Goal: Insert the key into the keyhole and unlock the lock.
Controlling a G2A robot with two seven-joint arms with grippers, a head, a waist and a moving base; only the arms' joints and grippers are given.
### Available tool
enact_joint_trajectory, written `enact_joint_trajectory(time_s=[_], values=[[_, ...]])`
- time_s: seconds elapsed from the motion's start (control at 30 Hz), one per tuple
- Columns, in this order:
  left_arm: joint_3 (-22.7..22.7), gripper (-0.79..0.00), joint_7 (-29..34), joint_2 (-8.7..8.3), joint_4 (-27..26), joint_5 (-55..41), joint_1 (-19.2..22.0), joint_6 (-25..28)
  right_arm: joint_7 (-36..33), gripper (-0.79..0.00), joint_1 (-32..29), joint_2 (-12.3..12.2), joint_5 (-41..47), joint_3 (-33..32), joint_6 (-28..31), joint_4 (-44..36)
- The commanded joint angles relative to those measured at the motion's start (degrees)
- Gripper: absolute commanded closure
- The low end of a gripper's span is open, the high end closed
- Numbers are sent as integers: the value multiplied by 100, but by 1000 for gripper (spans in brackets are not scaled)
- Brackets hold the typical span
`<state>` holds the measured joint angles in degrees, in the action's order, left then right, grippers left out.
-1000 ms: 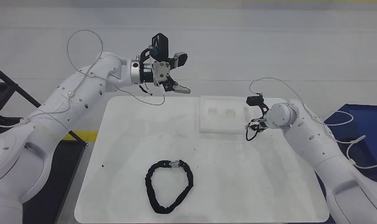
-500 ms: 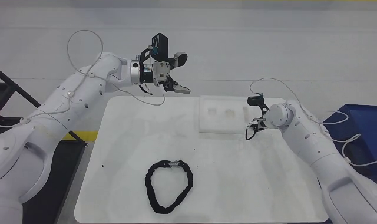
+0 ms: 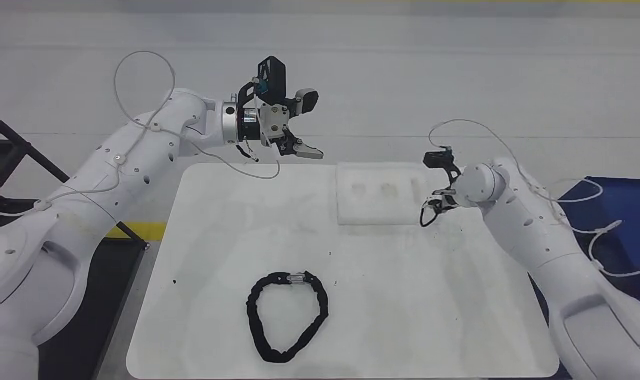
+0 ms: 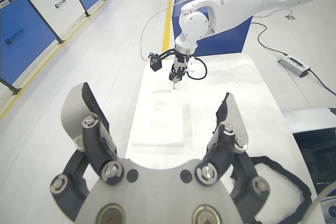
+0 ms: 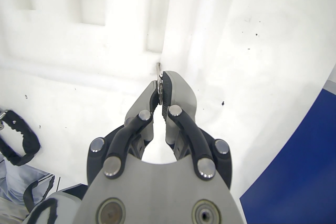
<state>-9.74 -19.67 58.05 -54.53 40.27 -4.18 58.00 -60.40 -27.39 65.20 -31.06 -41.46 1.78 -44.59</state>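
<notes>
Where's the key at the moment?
The key is pinched in the right gripper, at the right end of the white foam tray in the top view, by its long slot; the chain lock lies apart, nearer the robot.

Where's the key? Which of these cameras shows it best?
The right wrist view: the key is close up, pinched in the right tool with its tip poking out. The left wrist view shows a thin far-off sliver under that tool. In the top view it is too small to tell.
</notes>
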Motion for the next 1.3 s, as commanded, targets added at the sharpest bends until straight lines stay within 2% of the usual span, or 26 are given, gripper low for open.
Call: enact_joint_trajectory(time_s=[0.0,0.3,0.4,0.57,0.83,1.0,1.27], values=[[0,-785,0,0,-1,0,0,0,-125,0,-68,-86,46,-168,38,-237],[0,-785,0,0,-1,0,0,0,-884,0,-863,-566,1204,-1356,976,-1669],[0,-785,0,0,-1,0,0,0,-1034,0,-1260,-707,1789,-1784,1555,-2216],[0,-785,0,0,-1,0,0,0,-1196,0,-1803,-868,2815,-2377,2108,-2811],[0,-785,0,0,-1,0,0,0,-1386,0,-2346,-1015,4703,-3175,2828,-2961],[0,-785,0,0,-1,0,0,0,-1238,0,-2508,-1062,5386,-3380,2972,-2845],[0,-785,0,0,-1,0,0,0,-1221,0,-2527,-1061,5499,-3383,2989,-2814]])
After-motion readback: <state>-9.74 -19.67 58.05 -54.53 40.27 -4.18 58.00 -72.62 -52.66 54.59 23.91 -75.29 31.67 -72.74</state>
